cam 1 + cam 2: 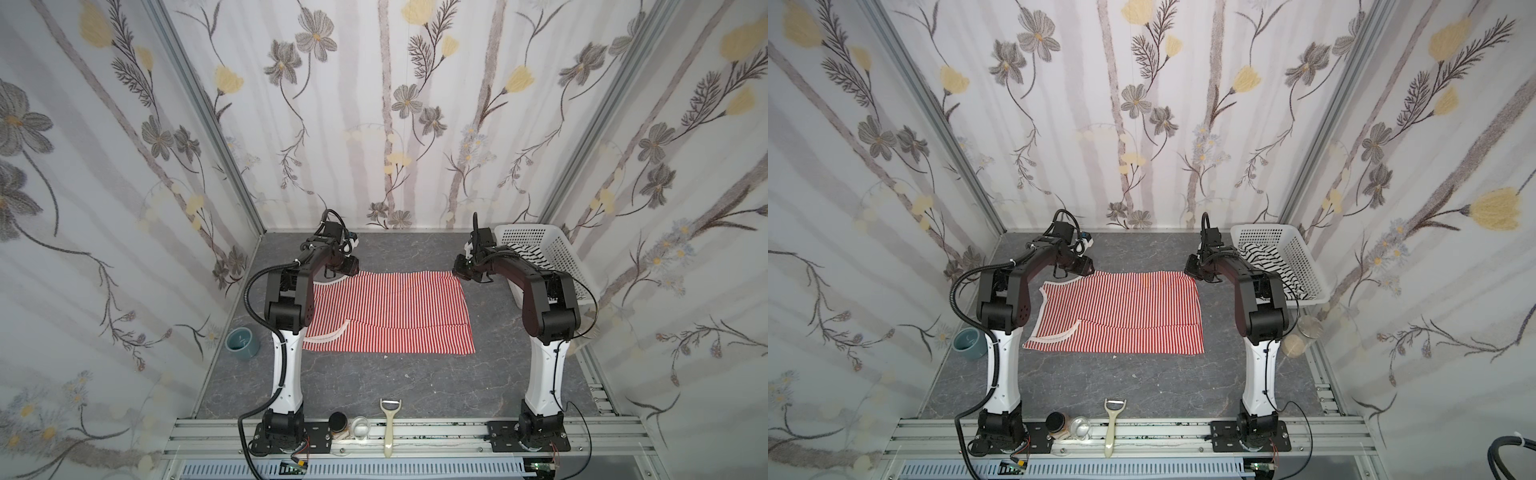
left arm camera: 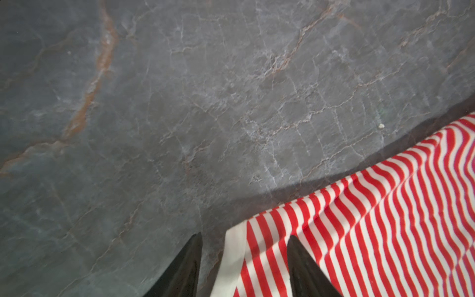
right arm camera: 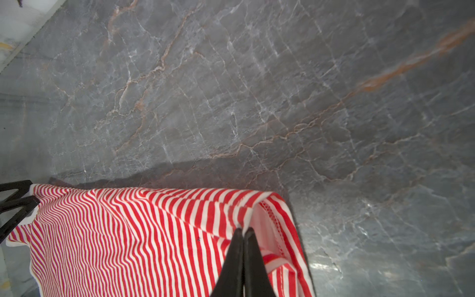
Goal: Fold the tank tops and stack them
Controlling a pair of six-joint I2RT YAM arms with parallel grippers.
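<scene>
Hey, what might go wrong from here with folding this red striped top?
The left gripper has its fingers apart around the white-edged corner of the red-and-white tank top; lifting now would probably raise one side only and skew the fold. The right gripper pinches just a hem corner, so the fabric might slip out.

I had open bench [image 1: 415,386] between the red-and-white top [image 1: 395,311] and the near rail [image 1: 457,430]; the basket [image 1: 561,257] blocked the far right corner.
</scene>
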